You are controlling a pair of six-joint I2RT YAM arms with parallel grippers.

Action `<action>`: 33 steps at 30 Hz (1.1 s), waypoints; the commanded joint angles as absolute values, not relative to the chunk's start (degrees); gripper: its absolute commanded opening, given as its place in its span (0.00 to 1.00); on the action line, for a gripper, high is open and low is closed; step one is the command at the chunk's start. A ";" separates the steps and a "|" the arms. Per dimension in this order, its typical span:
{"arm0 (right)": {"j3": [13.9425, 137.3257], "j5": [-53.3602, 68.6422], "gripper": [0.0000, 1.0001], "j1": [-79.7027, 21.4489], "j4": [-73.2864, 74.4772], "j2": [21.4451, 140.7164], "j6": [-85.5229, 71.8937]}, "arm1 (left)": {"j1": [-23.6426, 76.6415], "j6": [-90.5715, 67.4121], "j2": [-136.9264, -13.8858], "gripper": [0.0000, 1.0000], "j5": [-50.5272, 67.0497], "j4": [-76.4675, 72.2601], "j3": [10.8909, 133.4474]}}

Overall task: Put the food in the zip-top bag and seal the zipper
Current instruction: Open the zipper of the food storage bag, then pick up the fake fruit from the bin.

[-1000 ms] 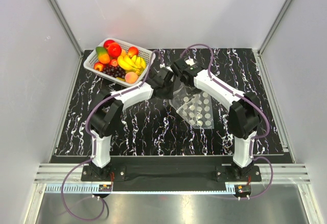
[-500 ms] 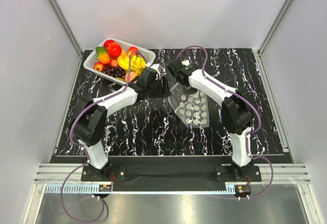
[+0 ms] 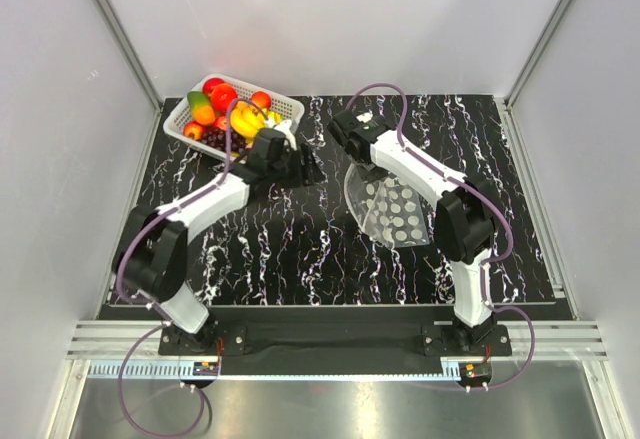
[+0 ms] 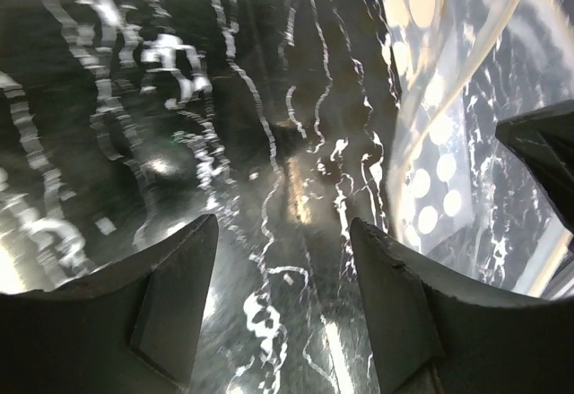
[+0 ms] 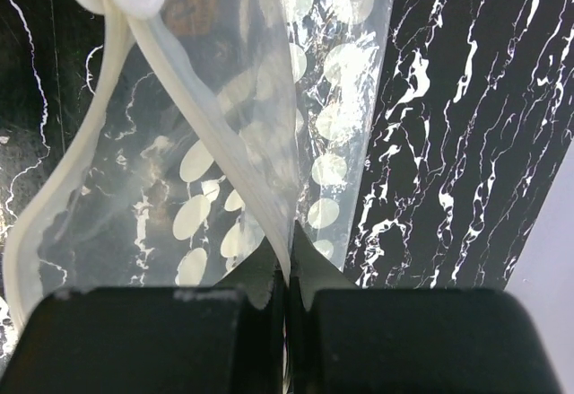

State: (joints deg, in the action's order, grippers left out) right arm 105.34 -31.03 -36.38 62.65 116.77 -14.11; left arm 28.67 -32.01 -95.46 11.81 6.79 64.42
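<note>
The right pincer (image 5: 287,273) is pinching the one bag (image 5: 345,107) by its zipper (image 5: 206,134), the bag spreading ahead of it. The left pincer (image 4: 282,228) is hovering wide open, with the bag on its right. One basket (image 3: 181,131) nearby is holding the piled fruit (image 3: 224,97).

Open table (image 3: 300,249) mid-front; basket (image 3: 175,124) (far left) & bag (image 3: 395,214) flank it.

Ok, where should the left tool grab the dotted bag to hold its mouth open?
Probably the free zipper lip, bowed away from the lip the right tool pinches. Come from the left arm's side of the bag, fingers straddling that thin strip.
</note>
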 commanded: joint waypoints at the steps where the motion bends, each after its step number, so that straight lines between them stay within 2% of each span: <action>1: 107.93 -32.78 0.00 -36.48 64.42 115.84 -13.27 | 25.58 -31.82 -87.11 0.68 11.52 6.31 63.29; 5: 108.54 -32.34 0.00 -36.56 64.60 117.07 -13.45 | 20.22 -30.67 -82.10 0.74 6.61 11.68 63.28; 6: 108.63 -32.26 0.00 -36.56 64.43 117.16 -13.45 | 19.34 -30.50 -80.52 0.80 3.55 12.56 63.28; 7: 108.63 -32.08 0.00 -36.48 64.42 117.25 -13.27 | 18.38 -30.06 -79.81 0.97 1.43 14.66 63.54; 8: 108.63 -32.08 0.00 -36.56 64.34 117.25 -13.27 | 16.98 -29.62 -79.46 0.99 -2.77 15.72 64.59; 15: 110.04 -31.03 0.00 -36.56 64.86 117.25 -12.92 | 12.83 -24.00 -88.41 0.99 -10.28 30.13 78.46; 22: 109.69 -31.03 0.00 -36.56 64.69 116.54 -12.48 | 12.66 -20.83 -98.43 0.97 -12.13 32.69 87.34; 30: 108.37 -30.50 0.00 -36.56 63.98 115.93 -12.57 | 12.66 -19.95 -105.90 0.96 -10.90 32.34 92.10; 33: 108.19 -30.76 0.00 -36.56 63.90 115.93 -12.57 | 12.66 -19.78 -108.71 0.92 -10.29 33.40 93.87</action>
State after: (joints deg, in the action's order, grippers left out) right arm 107.77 -30.74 -36.38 64.36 117.14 -13.04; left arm 12.69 -21.10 -107.72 -10.15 33.41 90.21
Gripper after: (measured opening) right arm 0.011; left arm 0.930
